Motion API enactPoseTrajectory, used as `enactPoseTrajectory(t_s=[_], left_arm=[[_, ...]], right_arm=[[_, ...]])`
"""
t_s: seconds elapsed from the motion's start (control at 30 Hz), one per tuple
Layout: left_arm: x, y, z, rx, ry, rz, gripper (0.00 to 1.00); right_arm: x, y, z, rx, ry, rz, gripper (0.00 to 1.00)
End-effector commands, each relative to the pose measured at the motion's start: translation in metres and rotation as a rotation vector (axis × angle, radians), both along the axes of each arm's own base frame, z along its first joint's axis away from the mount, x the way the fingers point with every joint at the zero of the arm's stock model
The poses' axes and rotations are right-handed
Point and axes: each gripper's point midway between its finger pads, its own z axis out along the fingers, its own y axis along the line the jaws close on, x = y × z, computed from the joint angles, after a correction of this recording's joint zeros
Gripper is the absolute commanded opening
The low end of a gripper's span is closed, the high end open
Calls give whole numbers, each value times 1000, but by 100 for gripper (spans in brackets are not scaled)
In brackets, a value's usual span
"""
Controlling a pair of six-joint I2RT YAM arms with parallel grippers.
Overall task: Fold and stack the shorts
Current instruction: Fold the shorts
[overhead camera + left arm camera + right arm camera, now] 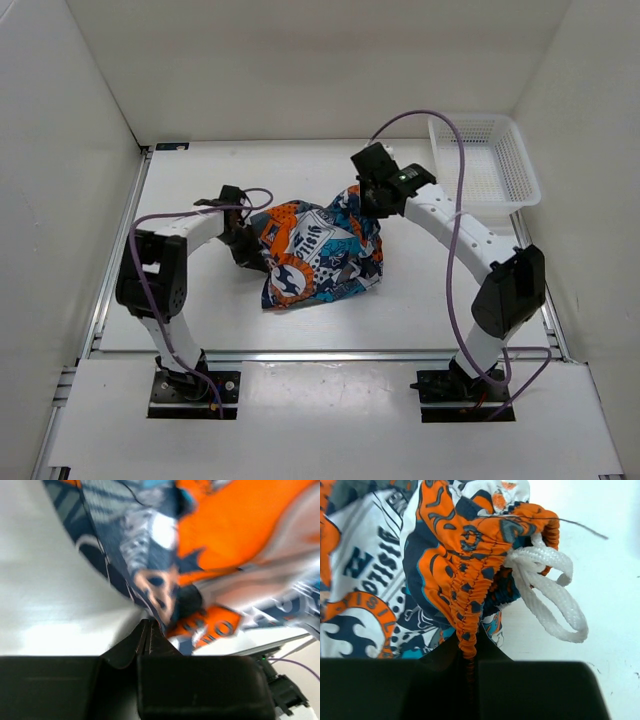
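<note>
The shorts (322,250) sit bunched in the middle of the top view, on the table (200,170) and well apart from the white basket (490,165) in the upper right. The left end effector (243,240) is closed on the fabric at the heap's left edge. The right end effector (370,200) is clamped on the gathered orange waistband (465,605) at its upper right.

The step in hand looks like spreading the garment flat before any fold. With both grips set, the good move is to draw the two ends apart evenly until the cloth goes taut, then lay it down smoothly, not drop it. The right grip holds only a thin ridge of elastic, so a hard tug may slip it free; a slow, steady pull suits it better. The white drawstring (552,595) hangs loose at the right of the right wrist view and could snag or end up under the fabric. The left wrist view is blurred, so how much cloth that side holds is hard to judge.
</note>
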Motion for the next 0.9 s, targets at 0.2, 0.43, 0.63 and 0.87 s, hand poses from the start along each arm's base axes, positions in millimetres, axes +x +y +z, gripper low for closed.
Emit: enactPoseTrajectory(t_s=[0.2,0.43,0.63,0.87], left_arm=[[9,46,45,15,-134,78,10],[20,85,21,98,-85,149,10],[38,91,-1,51,-47,163,10],[49,72,-19,-3,-11,132,10]], right_arm=[[-9,15,-9,-112,1,4,1],[-10,17,-12,-124,3,9,1],[-13,21,-12,-124,2,19,1],[-11,57,-1,-109,-25,87,1]])
